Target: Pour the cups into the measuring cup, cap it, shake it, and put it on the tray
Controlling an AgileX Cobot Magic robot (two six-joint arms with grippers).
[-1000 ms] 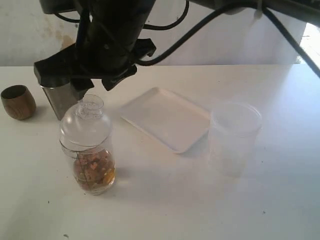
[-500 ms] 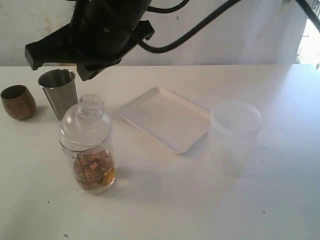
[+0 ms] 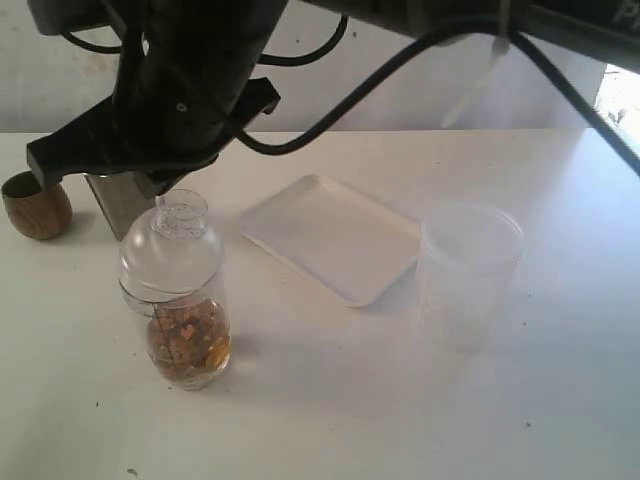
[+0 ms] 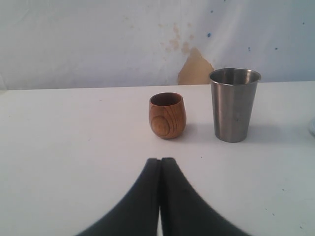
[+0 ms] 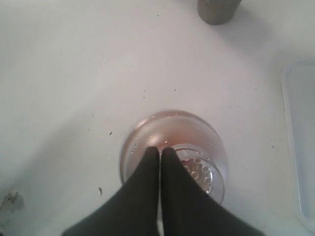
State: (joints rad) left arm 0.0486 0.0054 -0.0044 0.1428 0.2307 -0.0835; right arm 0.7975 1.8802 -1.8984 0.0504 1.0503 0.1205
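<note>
The measuring cup (image 3: 182, 320) stands on the white table with brown-orange contents at its bottom and a clear domed strainer cap (image 3: 172, 245) on top. My right gripper (image 5: 160, 150) hovers shut directly over that cap (image 5: 202, 172), holding nothing. Its black arm (image 3: 180, 90) reaches across from the right and hides most of the steel tumbler (image 3: 108, 197) and part of the wooden cup (image 3: 35, 208). My left gripper (image 4: 160, 161) is shut and empty, low over the table, facing the wooden cup (image 4: 167, 115) and the steel tumbler (image 4: 234, 104). The white tray (image 3: 335, 235) lies to the right of the measuring cup.
A wide frosted plastic tub (image 3: 468, 270) stands right of the tray. The tray's rim (image 5: 298, 147) and the tumbler's base (image 5: 219, 10) show at the edges of the right wrist view. A pale wall (image 4: 98, 39) runs behind the table.
The right arm rose clear of the tumbler half a second ago, then came down and to the left again. It now covers the tumbler and the wooden cup's edge.
</note>
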